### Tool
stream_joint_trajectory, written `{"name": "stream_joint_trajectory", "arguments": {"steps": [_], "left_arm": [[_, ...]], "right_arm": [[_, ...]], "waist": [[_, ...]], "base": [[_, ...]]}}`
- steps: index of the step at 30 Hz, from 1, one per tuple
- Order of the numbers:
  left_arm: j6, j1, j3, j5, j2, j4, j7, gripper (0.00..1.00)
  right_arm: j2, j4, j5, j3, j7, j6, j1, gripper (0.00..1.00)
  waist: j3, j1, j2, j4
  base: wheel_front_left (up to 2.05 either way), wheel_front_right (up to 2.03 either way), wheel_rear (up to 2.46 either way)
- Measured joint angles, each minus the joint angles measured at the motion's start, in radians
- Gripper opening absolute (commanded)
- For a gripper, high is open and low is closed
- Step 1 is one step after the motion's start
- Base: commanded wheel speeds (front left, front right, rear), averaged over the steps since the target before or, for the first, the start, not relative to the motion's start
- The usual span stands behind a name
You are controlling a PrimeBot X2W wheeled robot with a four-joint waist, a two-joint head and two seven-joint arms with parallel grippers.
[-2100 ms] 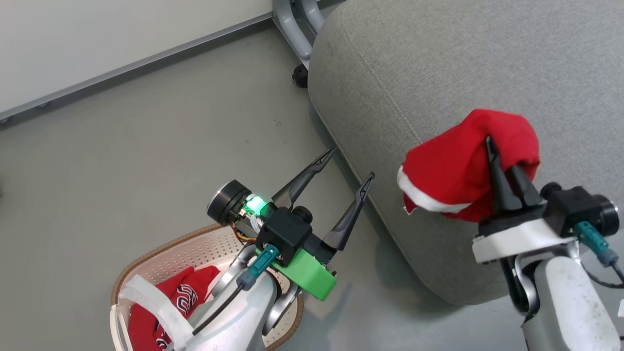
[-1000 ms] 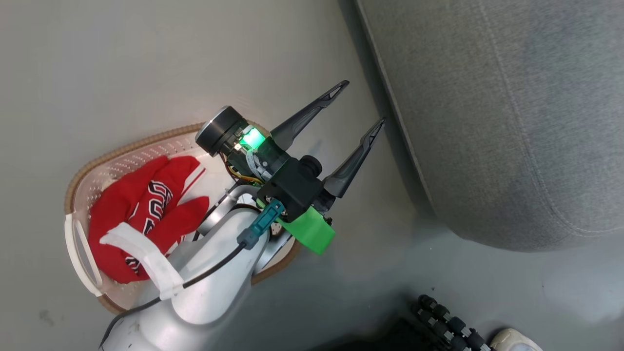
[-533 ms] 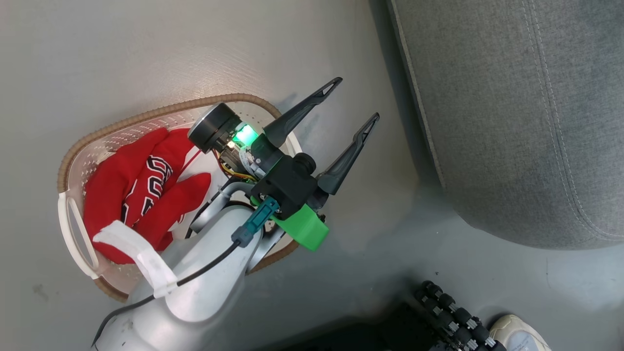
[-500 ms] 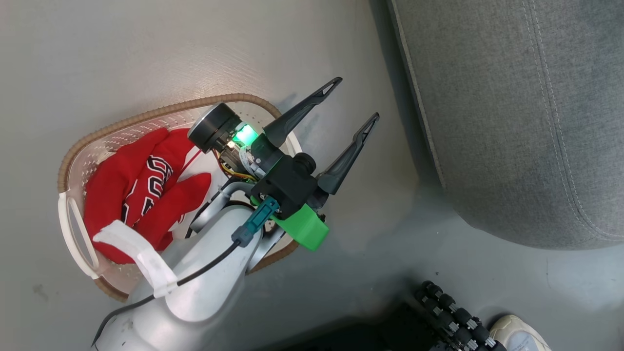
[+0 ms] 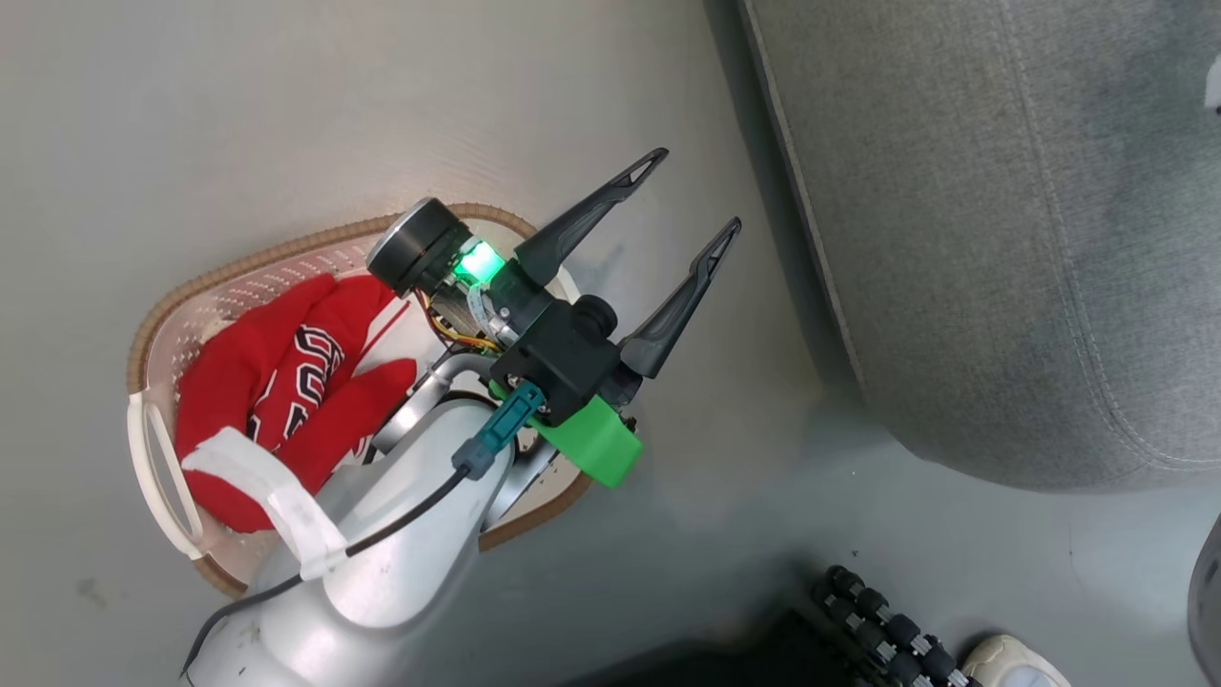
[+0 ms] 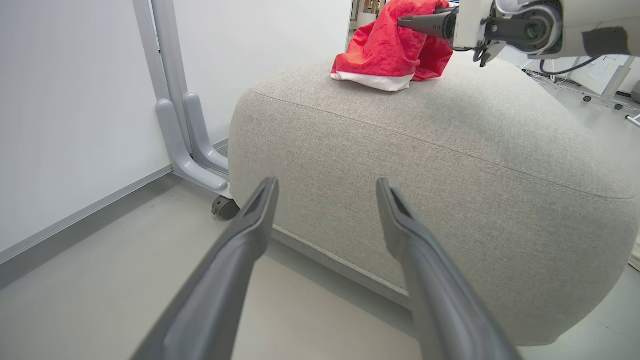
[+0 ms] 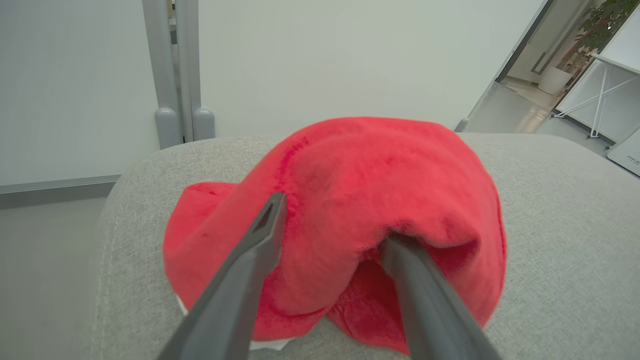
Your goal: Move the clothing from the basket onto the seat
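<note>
Left hand (image 5: 696, 189): fingers spread, empty, wrist above the basket (image 5: 286, 250), tips pointing toward the seat (image 5: 1002, 239). Basket: on the floor, holding the red lettered jersey (image 5: 286, 382), partly hidden by the left forearm. Seat: grey, near the basket, apart from it. Plain red garment (image 7: 375, 175): heaped on the seat top, white edge on the cushion. Right hand (image 7: 334, 220): fingers spread, one bare in front of the cloth, one tip under a fold.

Two red garments: one lettered jersey (image 5: 286, 382) and one plain garment (image 7: 350, 200). One basket (image 5: 286, 256). One seat (image 5: 954, 239). One left gripper (image 5: 696, 189) and one right gripper (image 7: 334, 219), with two fingers each.
</note>
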Motion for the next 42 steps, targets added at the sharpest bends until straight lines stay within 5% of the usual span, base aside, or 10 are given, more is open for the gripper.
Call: {"name": "stream_joint_trajectory", "arguments": {"steps": [13, 25, 42], "left_arm": [[0.004, 0.098, 0.035, -0.021, -0.025, -0.007, 0.0, 1.0], [0.022, 0.234, 0.111, -0.053, -0.064, -0.013, 0.0, 1.0], [0.058, 0.368, 0.289, -0.073, -0.094, -0.036, 0.0, 1.0]], "right_arm": [[0.066, -0.148, 0.011, 0.018, 0.0, 0.0, 0.273, 1.0], [0.074, -0.314, 0.017, 0.148, 0.0, 0.0, 0.476, 1.0], [0.114, -0.443, 0.054, 0.322, 0.0, 0.0, 0.614, 1.0]], "waist": [[-0.167, -0.0001, 0.0, -0.015], [-0.364, -0.0002, 0.0, -0.005], [-0.522, -0.0002, 0.0, 0.182]], "base": [[0.0, 0.0, 0.0], [0.0, 0.0, 0.0], [0.0, 0.0, 0.0]]}}
